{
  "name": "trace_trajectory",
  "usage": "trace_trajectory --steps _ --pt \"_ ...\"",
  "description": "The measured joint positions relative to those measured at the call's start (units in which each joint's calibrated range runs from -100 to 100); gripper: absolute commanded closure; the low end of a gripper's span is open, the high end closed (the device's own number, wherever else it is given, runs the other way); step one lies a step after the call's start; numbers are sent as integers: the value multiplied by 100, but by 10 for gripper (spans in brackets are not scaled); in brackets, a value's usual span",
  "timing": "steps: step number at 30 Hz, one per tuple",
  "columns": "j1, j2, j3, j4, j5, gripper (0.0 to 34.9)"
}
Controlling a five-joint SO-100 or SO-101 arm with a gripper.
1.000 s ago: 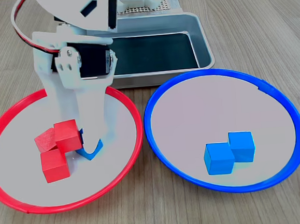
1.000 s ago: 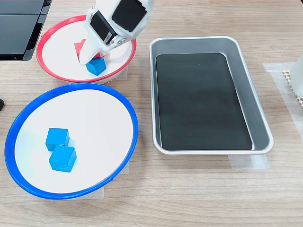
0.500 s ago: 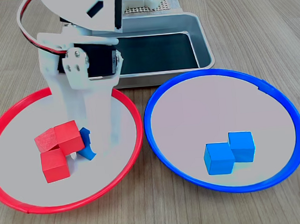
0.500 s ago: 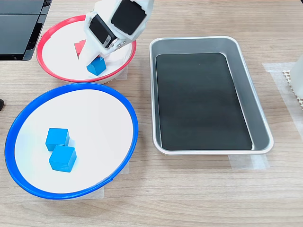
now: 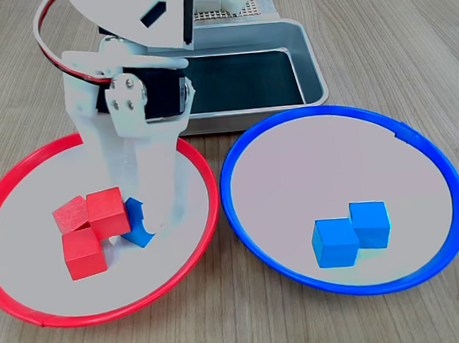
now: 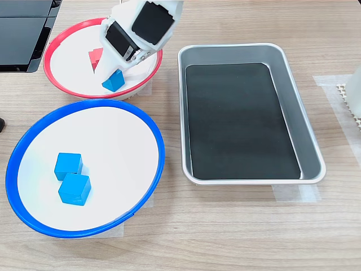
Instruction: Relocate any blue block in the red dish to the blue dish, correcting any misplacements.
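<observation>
The red dish lies on the first exterior view's left and at the top left of the second exterior view. In it, the blue block sits tilted, next to three red cubes. My gripper reaches down into the dish and has its fingers around the blue block, not yet closed on it, hiding part of it. The blue dish beside it holds two blue cubes that touch each other.
A rectangular metal tray with a dark floor stands behind the dishes in the first exterior view. The arm's white body rises over the red dish's far rim. A dark flat object lies at the second exterior view's top left.
The gripper has shifted slightly toward the blue dish side. The blue block has tipped from flat to tilted between the fingers. The red cubes have nudged a little.
</observation>
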Motion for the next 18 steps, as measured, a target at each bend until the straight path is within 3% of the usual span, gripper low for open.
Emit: trace_trajectory --steps 4,13,18 --pt "44 17 0 0 59 256" --pt "62 51 0 0 137 331" --pt "53 51 0 0 137 346"
